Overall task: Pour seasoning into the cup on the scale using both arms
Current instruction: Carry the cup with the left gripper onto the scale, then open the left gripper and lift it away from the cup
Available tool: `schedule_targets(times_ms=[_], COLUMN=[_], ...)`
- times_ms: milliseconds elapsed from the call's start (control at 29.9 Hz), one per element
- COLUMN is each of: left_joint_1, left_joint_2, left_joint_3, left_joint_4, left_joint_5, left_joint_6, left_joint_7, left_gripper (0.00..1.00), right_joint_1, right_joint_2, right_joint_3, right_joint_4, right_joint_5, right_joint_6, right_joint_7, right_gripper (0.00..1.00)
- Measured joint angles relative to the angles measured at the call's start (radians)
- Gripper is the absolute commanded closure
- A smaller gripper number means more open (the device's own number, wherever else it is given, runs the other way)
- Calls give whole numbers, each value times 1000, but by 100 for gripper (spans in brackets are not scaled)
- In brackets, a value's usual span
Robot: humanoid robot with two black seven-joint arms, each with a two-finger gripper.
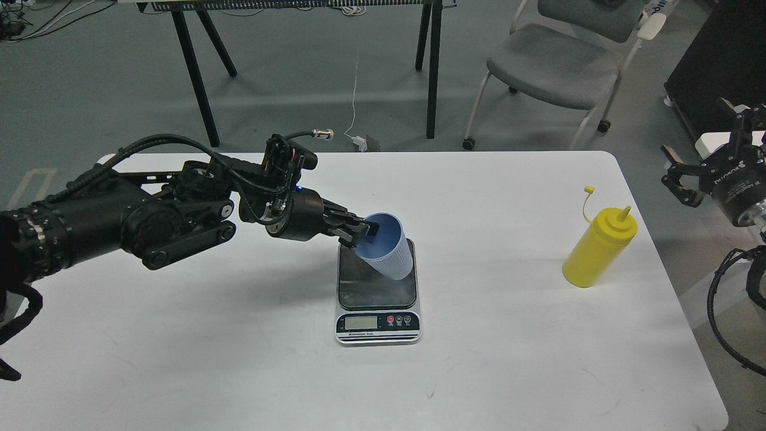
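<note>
My left gripper (364, 233) is shut on the rim of the light blue ribbed cup (390, 250). It holds the cup tilted, mouth up and to the left, over the dark platform of the scale (377, 290). I cannot tell whether the cup's base touches the platform. The yellow squeeze bottle (598, 246) stands upright near the table's right edge, its small cap hanging open on its tether. My right gripper (697, 166) is open and empty, off the table's right edge, beyond the bottle.
The white table (239, 359) has rounded corners. A grey chair (553, 63) and black table legs (197, 78) stand on the floor behind it. A black cable hose (724, 323) loops beside the right edge.
</note>
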Motion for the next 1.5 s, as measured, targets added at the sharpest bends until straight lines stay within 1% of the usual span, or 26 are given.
schedule_targets(times_ms=[334, 535, 669, 735, 802, 869, 969, 1036, 1070, 1170, 1203, 1304, 1404, 1504], left_joint_1=[-4, -3, -3, -6, -10, -14, -25, -38, -47, -79, -86, -92, -88, -40], left_joint_2=[1, 3, 3, 7, 11, 13, 20, 37, 48, 95, 110, 152, 186, 211], left_joint_3=[9, 6, 5, 3, -2, -8, -19, -35, -45, -104, -124, -185, -293, -414], left_joint_4=[6, 0, -7, -15, -33, -46, -51, -52, -52, -43, -38, -2, 59, 146], left_joint_5=[29, 33, 33, 29, 22, 17, -11, -61, -92, -243, -292, -446, -642, -901], left_joint_6=[-12, -13, -17, -27, -38, -47, -54, -56, -57, -68, -79, -122, -145, -150], left_joint_7=[0, 0, 0, 0, 0, 0, 0, 0, 0, 0, 0, 0, 0, 0], left_gripper=[87, 83, 74, 70, 64, 61, 47, 34, 29, 22, 21, 20, 20, 20], right_joint_1=[0, 0, 0, 0, 0, -3, -7, -8, -9, -14, -15, -15, -17, -19], right_joint_2=[8, 8, 8, 8, 8, 8, 7, 7, 7, 5, 3, -3, -17, -46], right_joint_3=[1, 1, 1, 1, 2, 2, 2, 2, 2, 2, 2, 3, 12, 26], right_joint_4=[2, 2, 2, 2, 2, 2, 3, 4, 4, 5, 6, 7, 7, 4], right_joint_5=[0, -1, -1, -1, -1, -1, -1, 0, 0, 0, 0, 0, 0, 1], right_joint_6=[0, 0, 0, 0, 0, 0, 0, 0, 0, 0, 0, 0, 0, 0], right_joint_7=[1, 2, 2, 2, 2, 2, 2, 2, 2, 2, 2, 2, 16, 25], right_gripper=[0, 0, 0, 0, 0, 0, 0, 0, 0, 0, 0, 0, 0, 0])
